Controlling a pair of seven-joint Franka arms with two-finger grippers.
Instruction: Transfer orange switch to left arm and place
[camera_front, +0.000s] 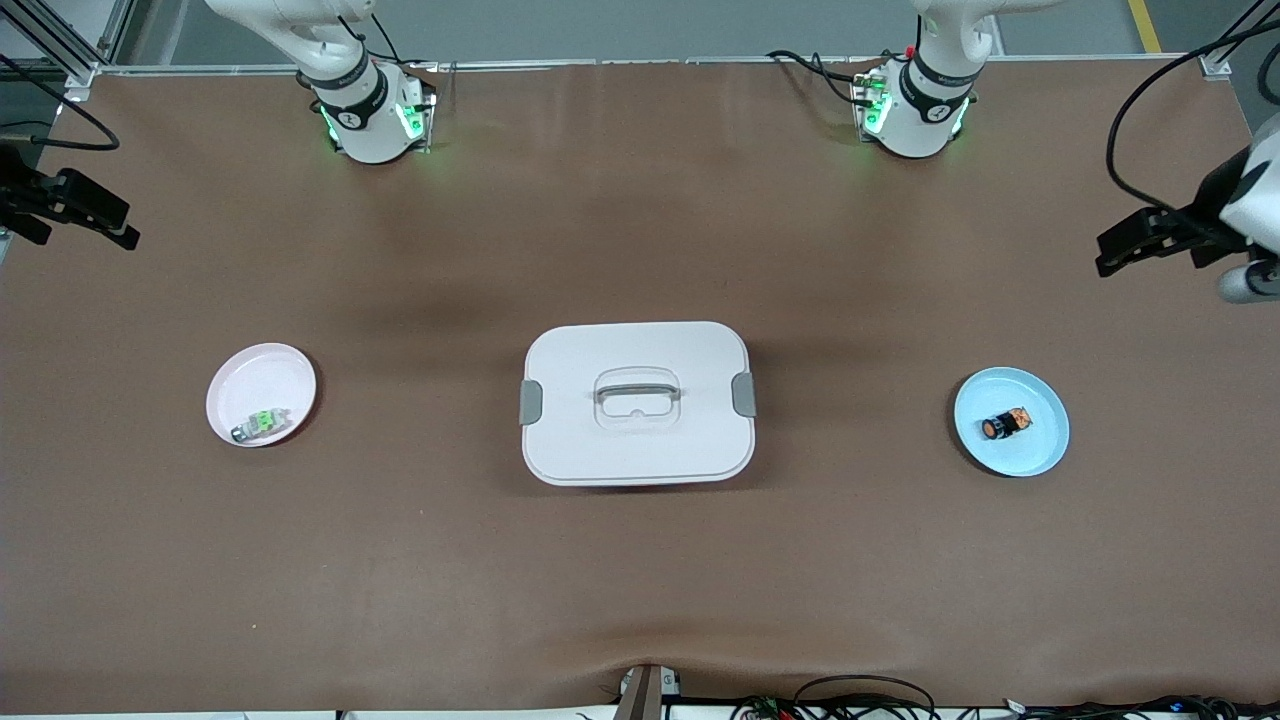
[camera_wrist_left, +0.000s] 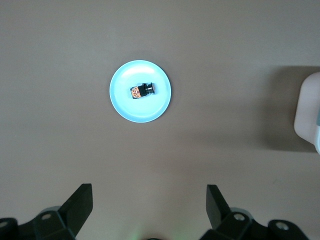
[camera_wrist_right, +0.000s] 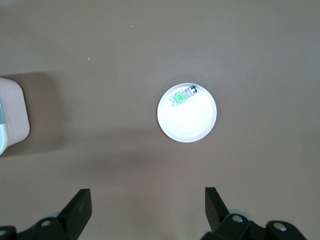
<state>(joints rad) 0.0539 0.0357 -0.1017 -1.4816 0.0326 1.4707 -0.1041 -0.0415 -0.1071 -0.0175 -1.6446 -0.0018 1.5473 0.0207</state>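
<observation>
Currently no transfer step has begun: the orange switch (camera_front: 1005, 425) lies on its side on the blue plate (camera_front: 1040, 455) at mid-right of the front view, toward the left arm's end of the bench (camera_front: 640, 580), with nothing touching it. The left pincer (camera_front: 1135, 247) sits at the right edge of the front view, up in the air and well apart from the plate; in the left wrist view its fingers (camera_wrist_left: 80, 200) stand wide apart with nothing between them, and the switch (camera_wrist_left: 142, 90) shows in the upper middle of that frame. The right pincer (camera_front: 95, 212) waits at the left edge of the front view, likewise released and empty as its wrist view shows (camera_wrist_right: 145, 210). The box (camera_front: 637, 402) stands at frame centre, between the blue plate and the pink plate (camera_front: 262, 375), which carries the green switch (camera_front: 262, 424) at mid-left. Judged from this layout, the step in hand is the approach. The next move calls for the left arm to descend over the blue plate, align its fingers across the switch's short body, and close on it. Any later handover should be routed above or around the box, since it blocks the direct line between the plates.
</observation>
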